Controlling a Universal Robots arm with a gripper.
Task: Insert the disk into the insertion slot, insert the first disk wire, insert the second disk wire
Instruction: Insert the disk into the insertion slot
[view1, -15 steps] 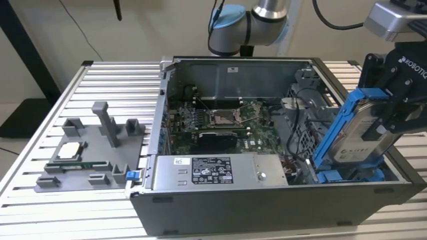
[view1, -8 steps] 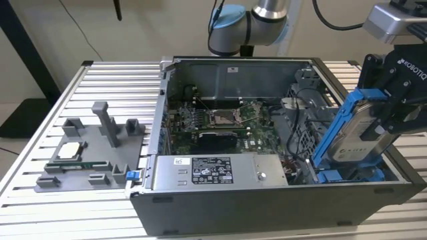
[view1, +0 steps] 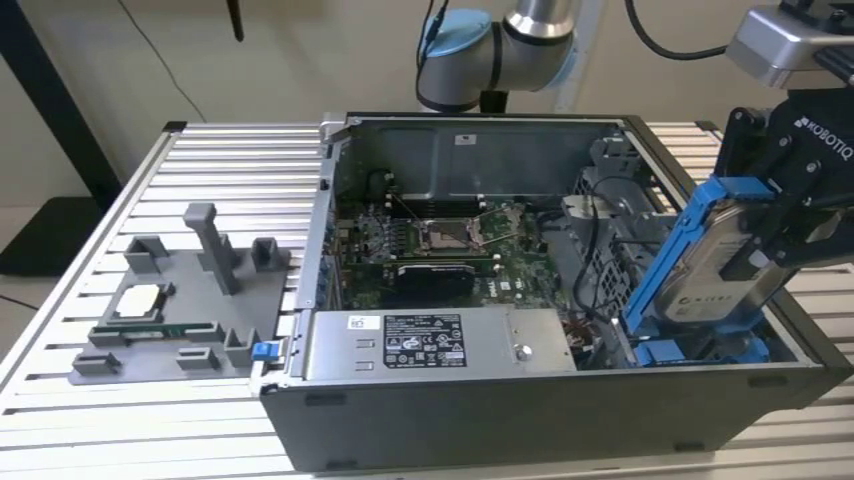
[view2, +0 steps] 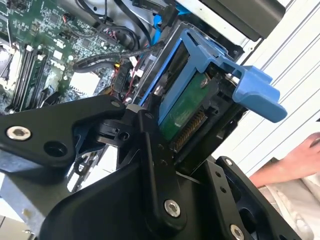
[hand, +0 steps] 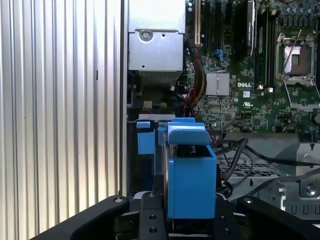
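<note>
A: What is seen first, starting at the exterior view's left?

B: A grey holder tray (view1: 174, 300) is set on the bench (view1: 227, 170). A chip (view1: 138, 300) and a memory stick (view1: 154, 330) are kept in it. It is judged that small parts are parked there so they can be found easily.

A: And in the middle?

B: The computer case (view1: 534, 430) is laid with its open side up, so the inside can be reached from above. The green board (view1: 441, 250) is shown, and the grey power box (view1: 427, 345) is fixed along the near wall.

A: Where is the disk?

B: The disk (view1: 731, 265) is held at the exterior view's right, clipped in its blue frame (view1: 674, 250). It is tilted, with its top leaned outward and its low end set down at the insertion slot (view1: 694, 350). It is not yet pushed in flat. The tilt is probably used so that the low edge can be lined up with the slot's blue parts.

A: How is it held?

B: The fingers (view2: 150, 150) are closed tight, with the disk squeezed between them. Nothing else is seen to be touched by them.

A: And the wires?

B: Black wires (hand: 240, 150) are seen lying in the case near the slot. The two wire steps are judged not yet done.
</note>
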